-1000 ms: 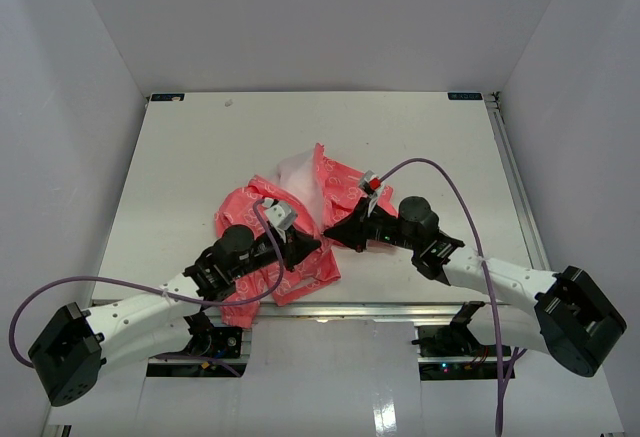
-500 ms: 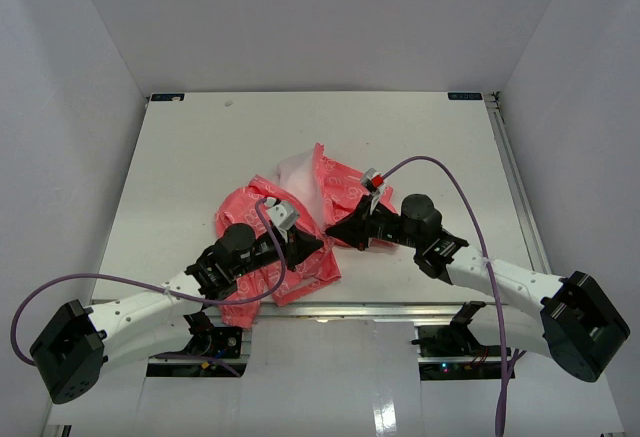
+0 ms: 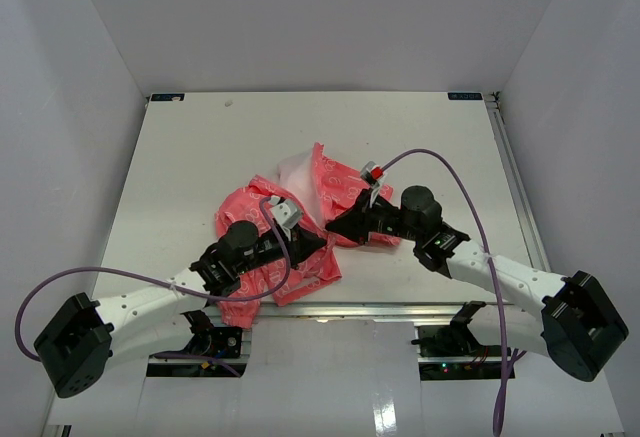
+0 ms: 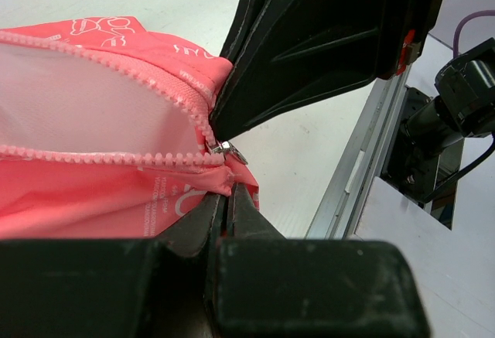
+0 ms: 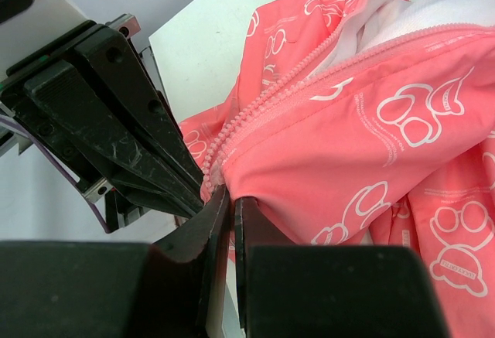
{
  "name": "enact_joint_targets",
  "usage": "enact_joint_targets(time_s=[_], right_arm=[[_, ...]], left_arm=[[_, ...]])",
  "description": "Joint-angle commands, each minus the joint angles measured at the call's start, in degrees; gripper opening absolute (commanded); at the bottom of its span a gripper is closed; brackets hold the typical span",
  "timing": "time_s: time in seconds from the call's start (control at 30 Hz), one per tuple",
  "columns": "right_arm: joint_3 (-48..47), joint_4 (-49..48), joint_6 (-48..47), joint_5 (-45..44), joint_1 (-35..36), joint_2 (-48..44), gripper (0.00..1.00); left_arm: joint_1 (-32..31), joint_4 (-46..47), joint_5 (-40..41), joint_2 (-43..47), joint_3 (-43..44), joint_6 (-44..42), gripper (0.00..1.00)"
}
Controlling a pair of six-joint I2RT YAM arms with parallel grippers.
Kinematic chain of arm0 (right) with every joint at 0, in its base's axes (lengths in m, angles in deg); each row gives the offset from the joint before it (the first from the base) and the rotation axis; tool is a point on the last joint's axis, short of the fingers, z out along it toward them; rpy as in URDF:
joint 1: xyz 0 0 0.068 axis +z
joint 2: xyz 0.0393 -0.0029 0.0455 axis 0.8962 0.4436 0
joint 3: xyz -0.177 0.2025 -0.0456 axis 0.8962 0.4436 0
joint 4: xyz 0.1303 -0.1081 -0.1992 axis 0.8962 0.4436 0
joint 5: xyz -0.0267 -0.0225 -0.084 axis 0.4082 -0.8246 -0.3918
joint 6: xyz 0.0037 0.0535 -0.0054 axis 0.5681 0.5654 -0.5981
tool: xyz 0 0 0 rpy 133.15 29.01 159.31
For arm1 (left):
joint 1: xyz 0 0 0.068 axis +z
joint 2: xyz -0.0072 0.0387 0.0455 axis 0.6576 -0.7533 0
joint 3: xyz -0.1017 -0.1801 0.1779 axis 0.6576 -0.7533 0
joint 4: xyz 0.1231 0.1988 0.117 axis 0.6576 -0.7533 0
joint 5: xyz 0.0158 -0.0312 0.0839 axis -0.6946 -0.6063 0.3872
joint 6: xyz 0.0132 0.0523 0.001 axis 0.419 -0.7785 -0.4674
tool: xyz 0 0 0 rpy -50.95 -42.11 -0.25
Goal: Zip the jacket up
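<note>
The left gripper [image 4: 229, 196] has its fingers pressed together on the hem of the jacket [image 4: 93, 191], just below the zipper slider [image 4: 230, 151]. The right gripper [image 5: 227, 197] is likewise closed, but empty, at the same bottom end, close against the left's tips. The slider sits at the foot and the tooth rows [image 4: 116, 75] diverge beyond it, so zipping is judged not yet begun. The next move calls for a taut hem and a catch on the slider's small pull. The jacket lies crumpled on the table [image 3: 200, 147], toward its front edge. Its printed lettering is too small to read.
</note>
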Motion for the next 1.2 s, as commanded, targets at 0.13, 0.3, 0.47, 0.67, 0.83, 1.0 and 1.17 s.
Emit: enact_joint_targets(time_s=[0.13, 0.3, 0.47, 0.67, 0.83, 1.0, 1.17], right_arm=[[-7.67, -12.68, 1.52, 1.79, -0.58, -0.36, 0.08], [-7.54, -12.18, 1.03, 4.12, -0.58, 0.4, 0.08], [-5.41, -10.65, -0.27, 8.23, -0.58, 0.8, 0.08], [-1.96, -4.3, -3.8, 3.63, -0.38, -0.6, 0.22], [-0.25, 1.45, -6.07, -1.01, -0.1, -3.29, 0.37], [3.47, 4.83, -8.5, -8.62, 0.39, -9.92, 0.45], [5.2, 6.33, -16.3, -14.36, 1.99, -18.38, 0.47]], left_arm=[[-1.11, -8.24, -7.51, -2.98, -0.1, -0.33, 0.0], [-1.05, -8.05, -7.49, -2.54, -0.23, -0.33, 0.0], [-0.92, -8.69, -4.37, -1.27, -0.07, 0.28, 0.0], [0.45, -7.07, -5.86, 3.01, -1.04, 2.44, 0.0], [1.11, -8.12, -6.48, 4.26, -0.05, 4.92, 0.0], [1.37, -11.0, -5.47, 5.45, 1.74, 7.14, 0.0], [2.02, -14.38, -5.03, 6.48, 3.69, 9.32, 0.0]])
